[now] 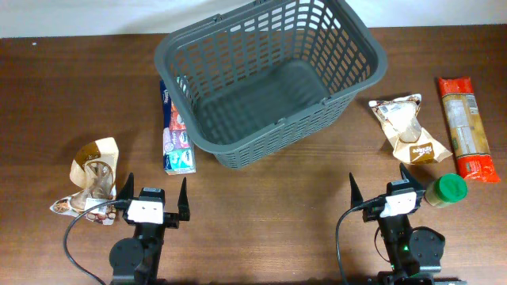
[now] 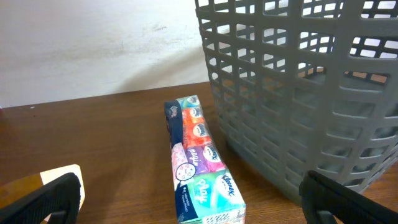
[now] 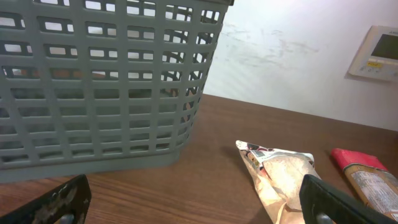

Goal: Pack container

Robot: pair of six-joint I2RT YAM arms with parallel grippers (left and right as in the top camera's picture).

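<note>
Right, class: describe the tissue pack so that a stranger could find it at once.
Find the big grey basket at the back of the table. On the tabletop, close beside its left wall, lies a long, narrow pack. It is the only thing printed in blue, red, pink and green panels; the nearest bag is brown and white.

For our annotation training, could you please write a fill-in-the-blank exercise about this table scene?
The basket contains ___ items.
The tissue pack lies at the basket's ___ side.
The jar beside the right gripper has a ___ lid.
The left gripper is ___.
Missing words: no; left; green; open.
</note>
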